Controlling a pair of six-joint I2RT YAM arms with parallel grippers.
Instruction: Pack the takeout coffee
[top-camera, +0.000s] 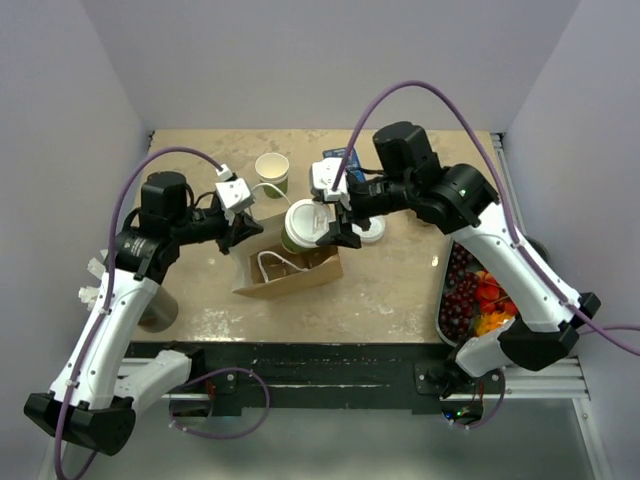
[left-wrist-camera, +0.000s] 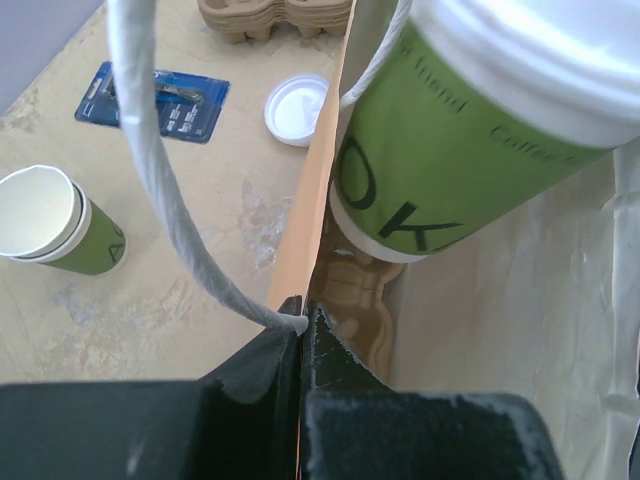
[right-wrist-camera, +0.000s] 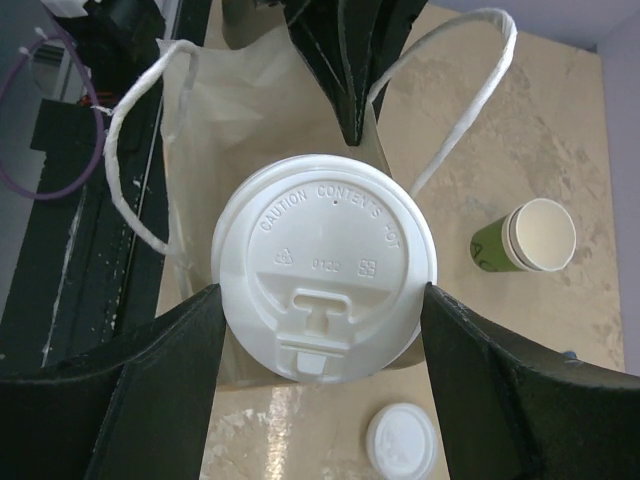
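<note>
Takeout coffee (right-wrist-camera: 325, 265) in right hand (right-wrist-camera: 322, 292), at paper bag (top-camera: 300, 272) mouth

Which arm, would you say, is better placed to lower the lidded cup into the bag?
Right: the right gripper holds the takeout coffee over the paper bag; the left gripper pinches its edge.

Takeout coffee (top-camera: 303, 225), white-lidded: is hanging over the mouth of a brown paper bag (top-camera: 300, 275), the right end effector (top-camera: 335, 225) clasping it. Left end effector (top-camera: 244, 233) is pinching the bag's left edge (white cord handle showing). Lidless green cup (top-camera: 272, 173) is standing behind on the counter (top-camera: 390, 290).
</note>
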